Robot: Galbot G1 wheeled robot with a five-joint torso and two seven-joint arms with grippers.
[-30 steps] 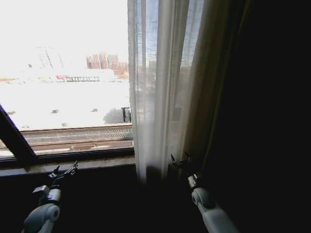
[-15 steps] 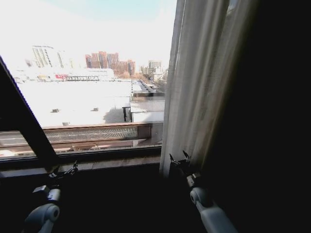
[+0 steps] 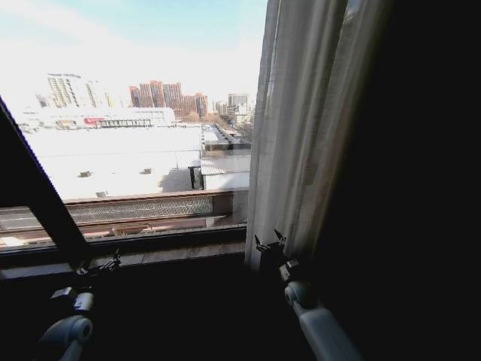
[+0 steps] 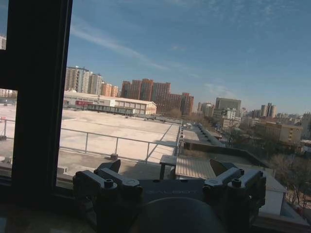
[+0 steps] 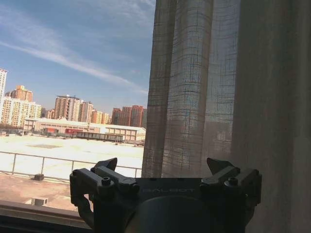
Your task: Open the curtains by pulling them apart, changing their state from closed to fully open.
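Right claw (image 3: 269,242), fingers apart and holding nothing, sits beside the curtains (image 3: 301,128); sheer fabric could slip free. Left claw (image 3: 101,265) waits apart.

The top of the curtains (image 3: 301,128) runs off the upper edge of the head view, and their right side melts into dark shadow where no fold can be told. Their hem is lost in the gloom under the window sill (image 3: 173,252). The left gripper (image 3: 101,265) is a small dark shape there, its fingers too dim to read. The black window frame (image 4: 36,92) is cut off above.
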